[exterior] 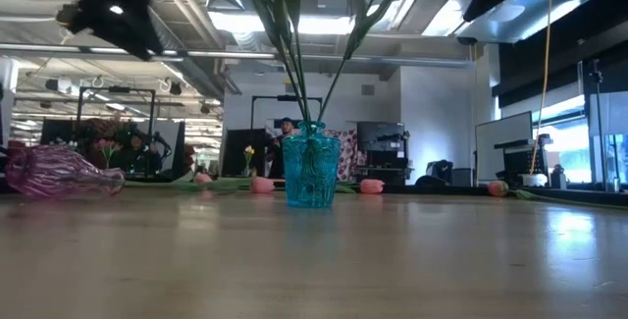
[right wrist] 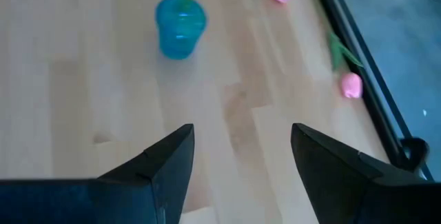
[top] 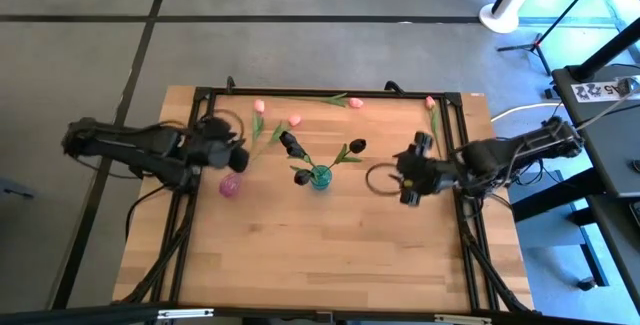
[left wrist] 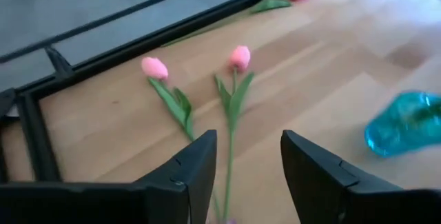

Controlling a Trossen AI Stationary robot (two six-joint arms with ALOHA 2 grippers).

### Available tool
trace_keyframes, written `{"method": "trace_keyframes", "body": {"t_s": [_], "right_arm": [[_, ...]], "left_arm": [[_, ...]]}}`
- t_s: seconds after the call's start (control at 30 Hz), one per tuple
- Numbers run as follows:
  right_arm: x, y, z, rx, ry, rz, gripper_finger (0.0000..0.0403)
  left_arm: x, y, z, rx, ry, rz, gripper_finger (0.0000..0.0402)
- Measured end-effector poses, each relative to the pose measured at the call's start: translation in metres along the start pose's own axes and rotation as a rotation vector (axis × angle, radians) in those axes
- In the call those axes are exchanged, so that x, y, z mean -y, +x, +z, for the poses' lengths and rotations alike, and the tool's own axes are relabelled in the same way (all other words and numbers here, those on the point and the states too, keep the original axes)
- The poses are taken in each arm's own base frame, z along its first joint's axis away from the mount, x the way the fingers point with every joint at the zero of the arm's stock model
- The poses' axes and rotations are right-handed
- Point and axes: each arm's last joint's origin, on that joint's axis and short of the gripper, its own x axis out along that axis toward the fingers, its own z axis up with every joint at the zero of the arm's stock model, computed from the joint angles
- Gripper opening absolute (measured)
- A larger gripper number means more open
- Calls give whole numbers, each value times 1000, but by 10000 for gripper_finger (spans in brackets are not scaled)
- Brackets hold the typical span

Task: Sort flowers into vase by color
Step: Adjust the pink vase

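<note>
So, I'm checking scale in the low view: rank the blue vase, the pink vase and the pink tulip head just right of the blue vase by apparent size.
1. Blue vase, upright with stems in it.
2. Pink vase, lying on its side; close to the blue one, and differing camera distance makes that order unsure.
3. Pink tulip head, clearly smallest, lying farther back.

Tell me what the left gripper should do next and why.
Probably lower the open left gripper onto the stem of the pink tulip lying between its fingers and close. The dark tulips already stand in the blue vase, while the pink vase lies tipped and pink tulips remain on the table.
</note>
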Motion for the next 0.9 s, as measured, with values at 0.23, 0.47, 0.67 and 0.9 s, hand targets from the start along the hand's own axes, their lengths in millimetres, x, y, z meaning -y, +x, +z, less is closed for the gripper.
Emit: {"method": "trace_keyframes", "body": {"t_s": [0.23, 0.47, 0.67, 0.9], "right_arm": [[28, 4, -33, 51, 82, -30, 241], [27, 20, -61, 97, 142, 61, 241], [27, 20, -61, 107, 137, 63, 241], [31, 23, -62, 84, 144, 60, 241]], "left_arm": [[-4, 45, 37, -23, -14, 9, 157], [-16, 107, 63, -72, 76, -20, 157], [-39, 169, 78, -76, 39, -62, 157], [-34, 175, 64, -192, 101, -55, 157]]}}
